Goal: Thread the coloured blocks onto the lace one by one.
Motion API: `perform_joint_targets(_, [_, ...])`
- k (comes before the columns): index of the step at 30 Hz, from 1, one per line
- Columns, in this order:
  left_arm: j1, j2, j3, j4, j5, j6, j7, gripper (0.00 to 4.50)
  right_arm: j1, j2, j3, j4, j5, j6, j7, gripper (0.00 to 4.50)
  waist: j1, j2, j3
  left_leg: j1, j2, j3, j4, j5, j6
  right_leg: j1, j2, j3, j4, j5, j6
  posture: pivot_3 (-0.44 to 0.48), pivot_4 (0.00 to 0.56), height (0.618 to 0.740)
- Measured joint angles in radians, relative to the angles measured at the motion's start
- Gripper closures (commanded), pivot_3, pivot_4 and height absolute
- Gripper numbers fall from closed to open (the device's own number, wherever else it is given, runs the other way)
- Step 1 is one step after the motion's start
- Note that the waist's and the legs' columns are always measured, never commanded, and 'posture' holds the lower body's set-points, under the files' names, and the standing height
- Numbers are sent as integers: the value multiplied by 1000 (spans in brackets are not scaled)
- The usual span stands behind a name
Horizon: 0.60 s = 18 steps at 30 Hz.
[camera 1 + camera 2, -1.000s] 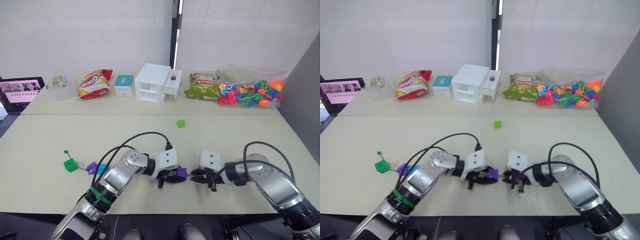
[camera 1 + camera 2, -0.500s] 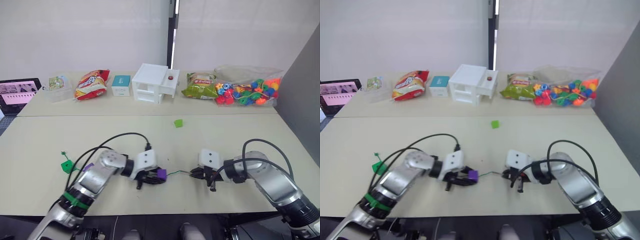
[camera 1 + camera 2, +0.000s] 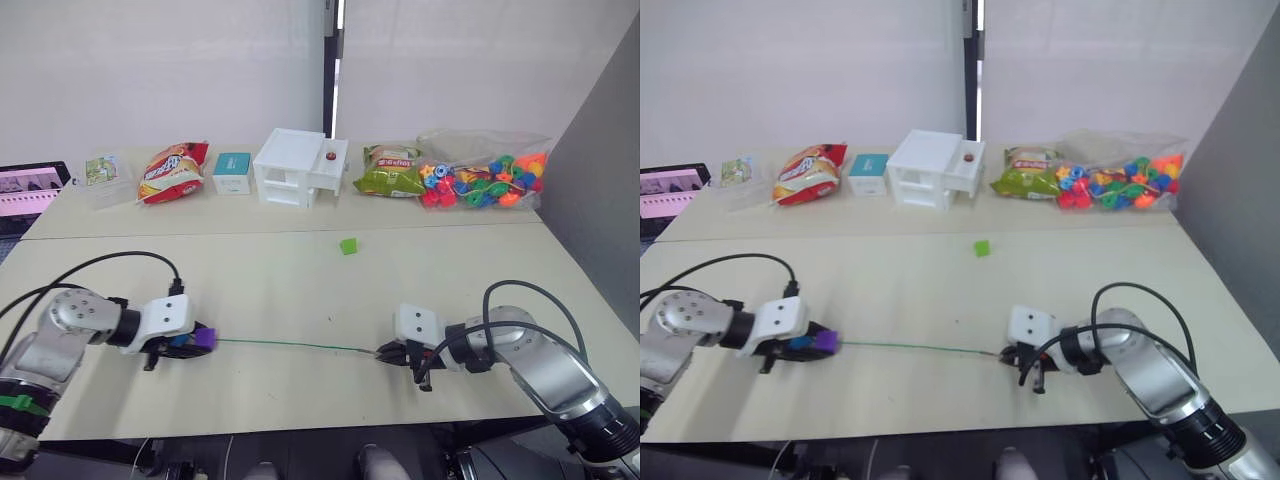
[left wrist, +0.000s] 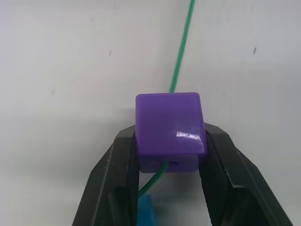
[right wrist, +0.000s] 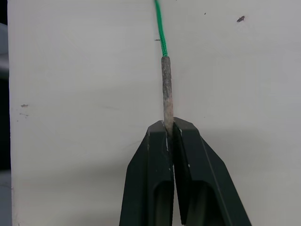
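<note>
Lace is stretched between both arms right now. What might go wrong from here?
The right end effector pinches only the end of the lace's stiff tip; more pull may slip it free. The purple block is clamped by the left end effector at its lower edges and could pop out.

Purple block (image 4: 170, 136) on taut lace (image 3: 290, 344)

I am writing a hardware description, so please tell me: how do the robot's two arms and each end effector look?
Both arms are silver-grey metal with black joints. Each wrist carries a white box, and a thick black cable loops over it. The left arm has a green band. The left end effector and the right end effector each have two black, tapered fingers.
</note>
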Motion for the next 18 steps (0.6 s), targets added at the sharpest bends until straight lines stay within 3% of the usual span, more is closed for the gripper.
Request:
perform_joint_targets(2, [3,-7,11,4,-4,-10,-3,3304,-1,0,10,0,0,1,2,4500,0,0,0,0,0,0,0,0,0,0,0,0,1,0,0,0,150,740])
perform_joint_targets(4, [5,-20,22,-4,-15,25,-5,2268,-2,0,16,1,0,3,2,4500,2,0,0,0,0,0,0,0,0,0,0,0,1,0,0,0,150,740])
perform_joint_targets(11, [19,-22,43,-145,-109,224,-54,32,-28,11,29,0,0,23,-2,4500,5,-1,1,-2,0,-1,1,0,0,-1,-1,0,0,0,0,0,150,740])
perform_joint_targets(15, [-28,-50,57,-289,-177,358,-39,32,-56,51,55,1,-4,42,-17,4500,10,-2,1,-3,-1,-1,1,0,0,0,-1,0,0,0,0,0,150,740])
perform_joint_targets(18, [-75,-158,24,-454,-218,453,23,32,-92,92,88,-2,-11,66,-33,4500,18,-2,1,-3,-1,-1,2,0,0,0,-1,0,0,0,0,0,150,740])
